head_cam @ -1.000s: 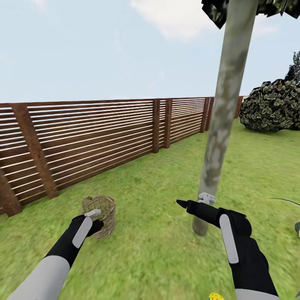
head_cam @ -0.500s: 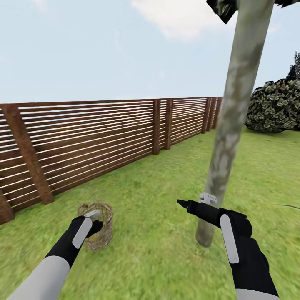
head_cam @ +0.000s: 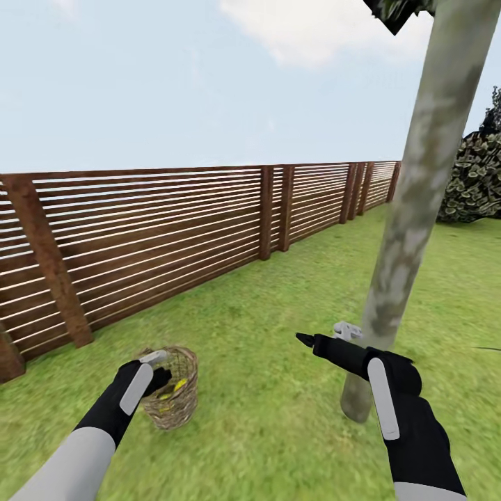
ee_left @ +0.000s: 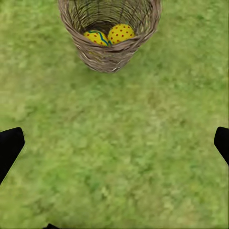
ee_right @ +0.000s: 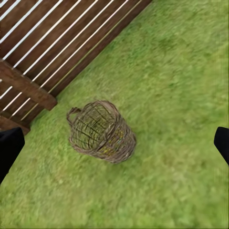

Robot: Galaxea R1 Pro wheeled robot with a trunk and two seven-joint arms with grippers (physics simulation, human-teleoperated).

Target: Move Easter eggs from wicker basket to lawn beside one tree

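Note:
The wicker basket [head_cam: 174,393] stands on the lawn [head_cam: 264,424] at the lower left, near the fence. In the left wrist view the basket [ee_left: 109,52] holds two yellow Easter eggs [ee_left: 97,37] [ee_left: 120,33], one with a teal zigzag and one with red dots; a third egg is out of view. My left gripper [head_cam: 160,369] hangs open just beside and above the basket, empty. My right gripper [head_cam: 323,335] is open and empty, held in front of the tree trunk [head_cam: 410,236]. The right wrist view looks down at the basket [ee_right: 101,131] from a distance.
A brown slatted wooden fence [head_cam: 174,236] runs along the left and back of the lawn. A round leafy bush [head_cam: 480,184] stands at the far right behind the tree. Grass stretches between basket and trunk.
The whole view has moved forward: tree and bush slid right, and an egg on the grass at the bottom edge left the view. The basket sits slightly lower. Both arms hold their pose.

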